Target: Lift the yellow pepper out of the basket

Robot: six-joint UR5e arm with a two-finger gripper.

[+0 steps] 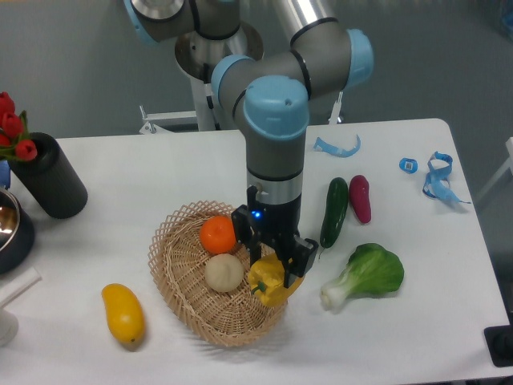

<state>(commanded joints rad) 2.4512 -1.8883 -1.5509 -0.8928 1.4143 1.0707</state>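
Note:
My gripper (273,265) is shut on the yellow pepper (270,281) and holds it lifted over the right rim of the wicker basket (178,301). The pepper hangs clear of the basket floor, between the black fingers (301,255). An orange fruit (217,234) and a pale beige ball (224,273) still lie inside the basket, just left of the gripper.
A yellow mango-like fruit (123,314) lies left of the basket. To the right are a cucumber (333,212), a purple eggplant (360,198) and a bok choy (368,274). A black vase with red tulips (46,176) stands far left, and blue tape bits (438,177) lie far right.

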